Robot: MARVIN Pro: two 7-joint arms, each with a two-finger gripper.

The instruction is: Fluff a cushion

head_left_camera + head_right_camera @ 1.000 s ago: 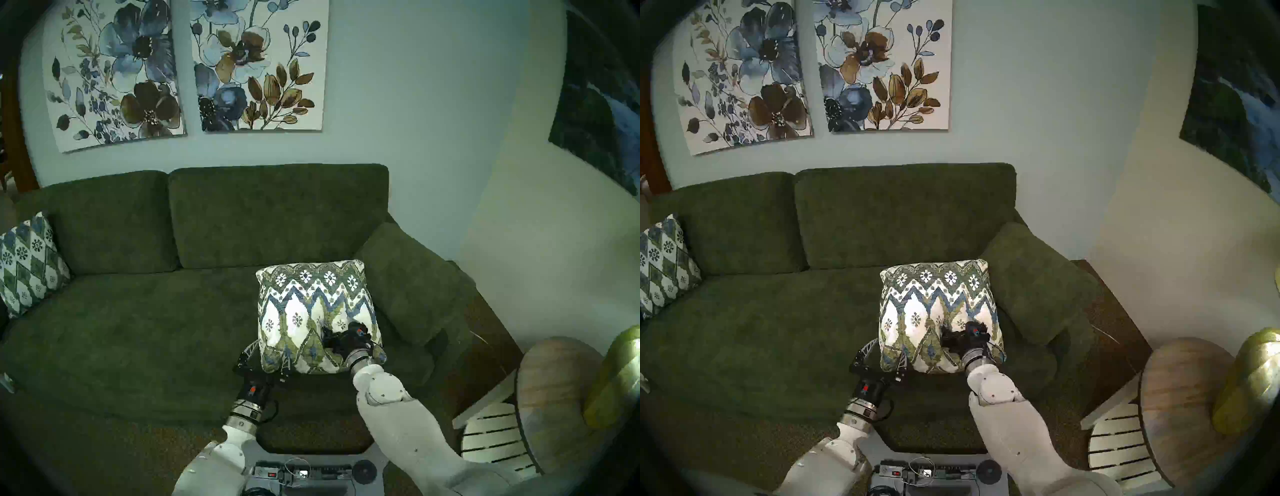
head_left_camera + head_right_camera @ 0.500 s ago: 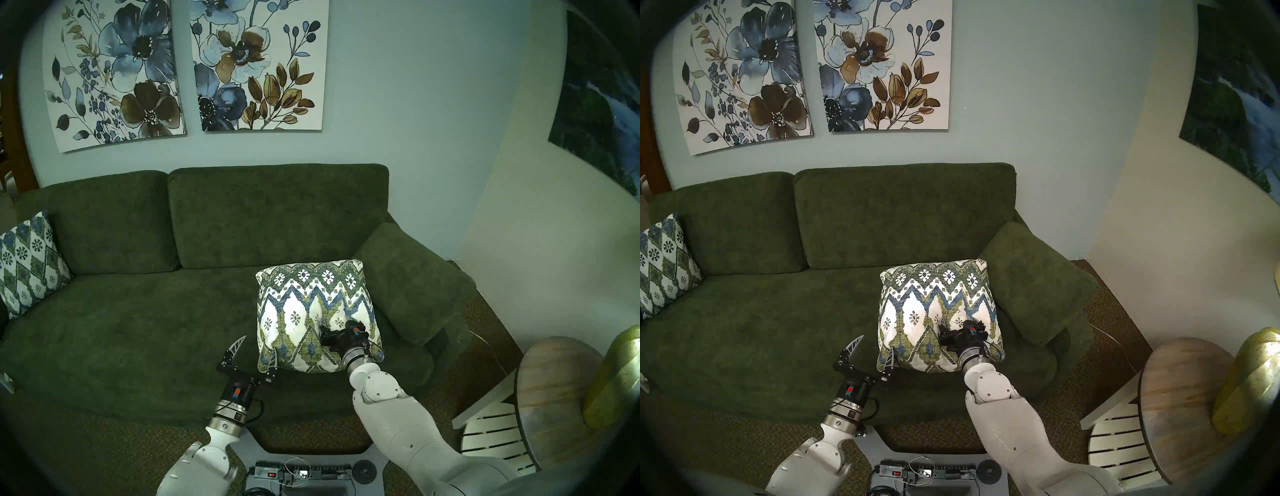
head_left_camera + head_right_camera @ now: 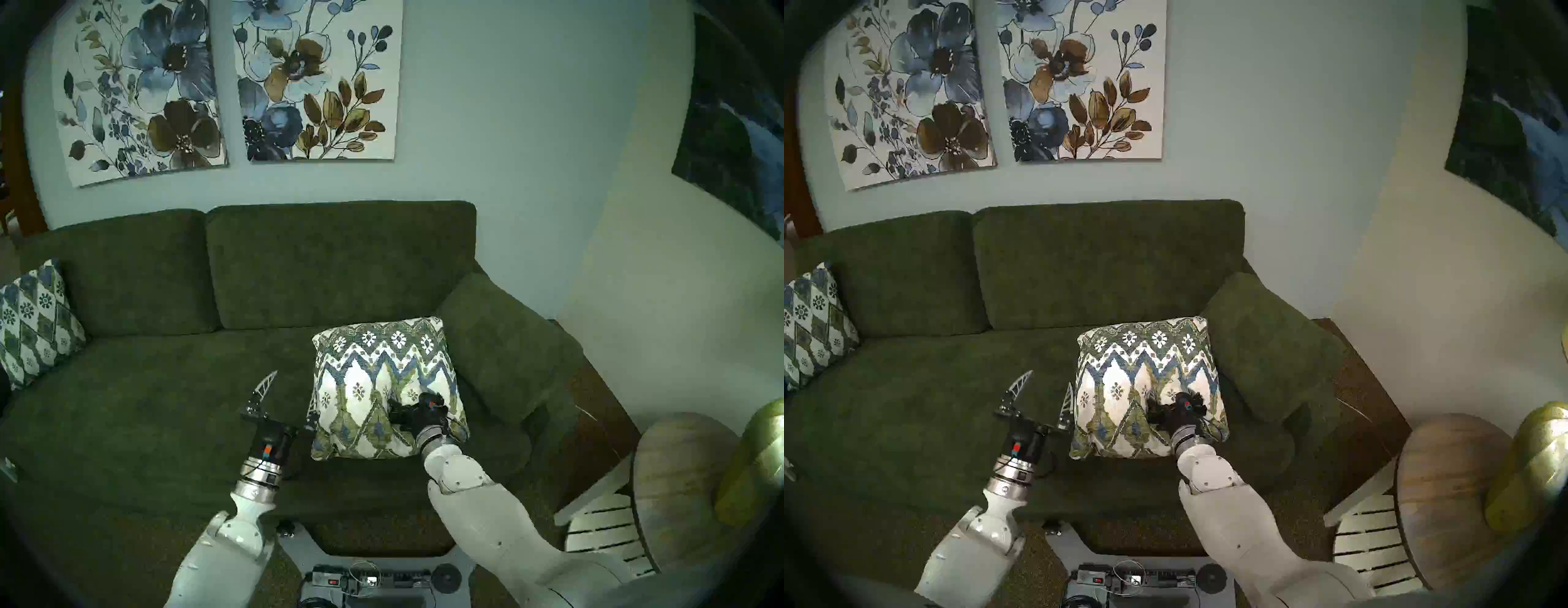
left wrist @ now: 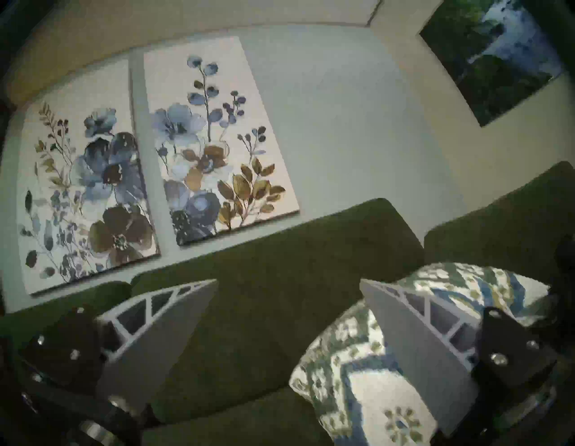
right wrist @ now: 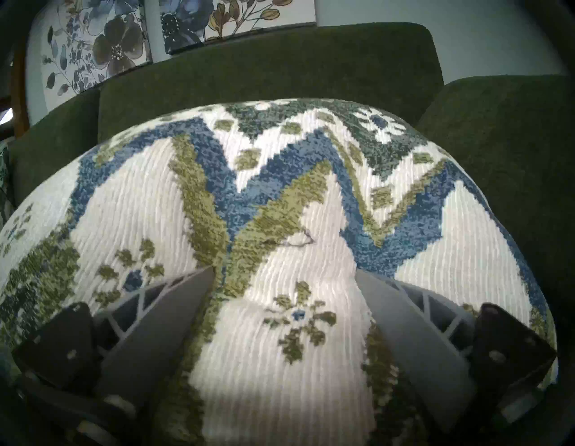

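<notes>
The cushion (image 3: 373, 373) (image 3: 1123, 382), cream with olive and blue zigzags, lies on the right half of the green sofa seat (image 3: 148, 403). My right gripper (image 5: 284, 271) is open and pressed down into the cushion's (image 5: 280, 202) front-right face, which bulges between its fingers. In the head view its black body (image 3: 413, 414) sinks into a dent. My left gripper (image 3: 292, 390) (image 3: 1047, 384) (image 4: 289, 282) is open and holds nothing. It hangs beside the cushion's (image 4: 342, 380) left edge, with its right finger (image 4: 413, 339) against that side.
A smaller, bluer patterned cushion (image 3: 34, 322) leans at the sofa's left end. A green arm cushion (image 3: 505, 339) sits just right of the cushion. A round wooden side table (image 3: 679, 488) with a gold object (image 3: 755, 458) stands at the right.
My left gripper has come out from under the cushion's front-left corner and moved left and forward along its side. The cushion has settled lower. The right gripper stays pressed in.
</notes>
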